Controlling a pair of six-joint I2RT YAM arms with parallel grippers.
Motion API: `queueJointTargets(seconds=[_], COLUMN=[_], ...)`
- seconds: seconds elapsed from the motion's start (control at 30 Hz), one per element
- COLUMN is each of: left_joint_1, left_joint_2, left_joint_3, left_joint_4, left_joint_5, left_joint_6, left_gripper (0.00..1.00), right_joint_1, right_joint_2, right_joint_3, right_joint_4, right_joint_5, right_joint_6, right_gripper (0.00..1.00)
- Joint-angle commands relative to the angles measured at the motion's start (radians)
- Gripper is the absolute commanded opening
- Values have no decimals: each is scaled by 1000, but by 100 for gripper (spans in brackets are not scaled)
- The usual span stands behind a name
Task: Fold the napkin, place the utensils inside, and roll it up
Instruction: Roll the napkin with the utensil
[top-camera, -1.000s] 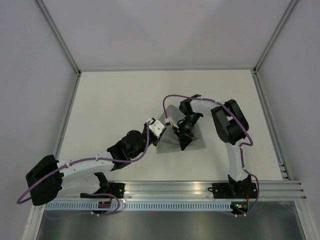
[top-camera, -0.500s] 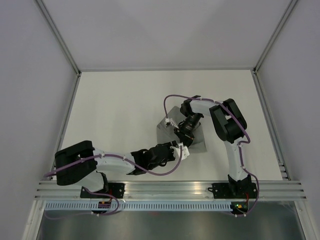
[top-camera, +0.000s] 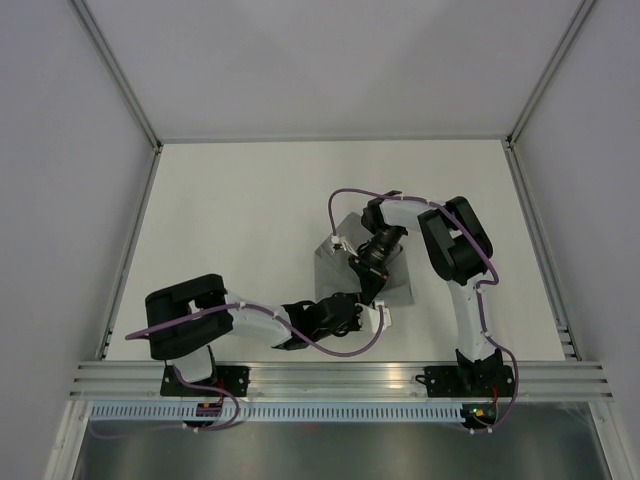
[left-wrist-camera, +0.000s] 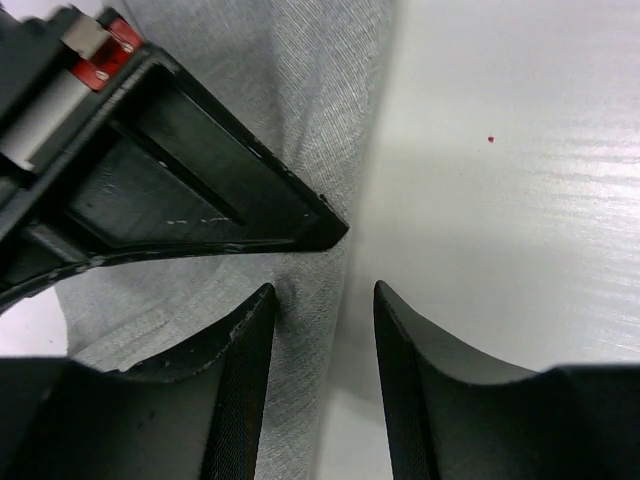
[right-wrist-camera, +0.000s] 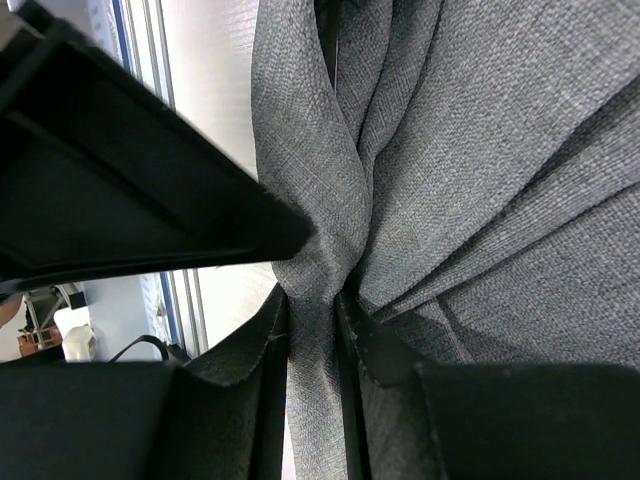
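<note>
Both grippers meet at the plain mid-grey square fabric napkin, which lies right of centre on the white table in the overhead view. The left gripper is nearer the bases and the right gripper is just beyond it. From the left wrist, the left jaws stand partly apart astride the napkin's edge, gripping nothing. From the right wrist, the right jaws are pinched tight on a bunched fold of napkin.

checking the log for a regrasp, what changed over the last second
The left gripper came down from high above the napkin's left side and swung toward the arm bases to its near edge, where it now stands open, one finger over cloth, one over table. The right gripper stayed shut on bunched napkin; the napkin barely shifted.
</note>
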Motion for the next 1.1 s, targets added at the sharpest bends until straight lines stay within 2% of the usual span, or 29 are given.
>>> queueJointTargets(seconds=[0.0, 0.13, 0.23, 0.37, 0.5, 0.53, 0.63, 0.7, 0.87, 1.07], left_joint_1=[18, 47, 61, 68, 85, 90, 113, 128, 169, 211], left_joint_2=[38, 68, 84, 96, 92, 88, 76, 64, 53, 44], left_joint_3=[20, 13, 23, 46, 63, 76, 83, 81, 75, 49], left_joint_4=[61, 81, 58, -3, -86, -107, -166, -184, -212, -188], left_joint_5=[29, 38, 75, 113, 194, 208, 291, 349, 442, 531], left_joint_6=[27, 17, -4, -35, -99, -114, -154, -193, -265, -337], left_gripper=[50, 50, 46, 20, 4, 2, 2, 2, 2, 2], right_joint_1=[-3, -5, -6, -9, -9, -9, -14, -15, -44, -126], right_joint_2=[68, 71, 71, 71, 69, 68, 49, 19, -104, -234], right_joint_3=[-16, -17, -19, -16, -7, -5, -2, 0, 0, 1], right_joint_4=[126, 126, 128, 126, 120, 117, 119, 122, 157, 226], right_joint_5=[161, 163, 164, 163, 155, 152, 134, 120, 60, -23], right_joint_6=[-43, -43, -42, -43, -43, -42, -28, -17, 42, 133], right_gripper=[10, 10, 10, 10, 11, 11, 22, 33, 50, 56])
